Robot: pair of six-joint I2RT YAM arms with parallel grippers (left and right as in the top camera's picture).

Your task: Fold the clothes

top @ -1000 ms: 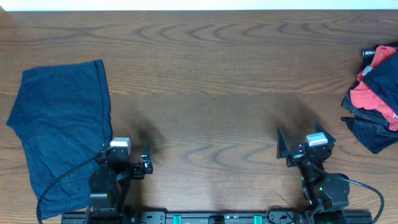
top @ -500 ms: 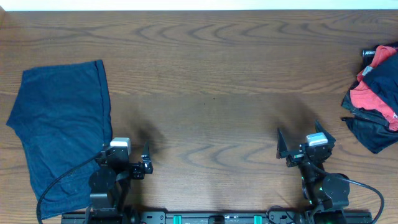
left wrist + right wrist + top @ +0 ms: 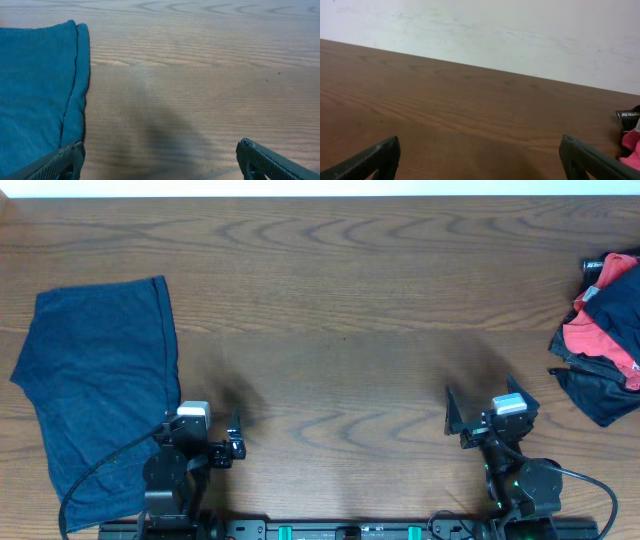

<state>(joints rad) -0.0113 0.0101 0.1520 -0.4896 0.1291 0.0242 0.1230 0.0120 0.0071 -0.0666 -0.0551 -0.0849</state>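
Two arms sit low at the near edge in the overhead view. The left gripper (image 3: 200,422) is spread wide with nothing in it, just beside the navy shorts (image 3: 100,380), which lie flat at the left end of the table (image 3: 340,300). The right gripper (image 3: 480,402) also gapes empty over bare wood, and a red and dark heap (image 3: 605,330) sits at the far right edge.

Over to the left wrist: both fingers (image 3: 55,164) stand far apart at the bottom corners, the left one at the shorts' stitched hem.

Right wrist now: its fingers (image 3: 370,159) are parted wide, gripping nothing. Bare table runs ahead to a pale wall (image 3: 495,30), with the heap peeking in at the right.
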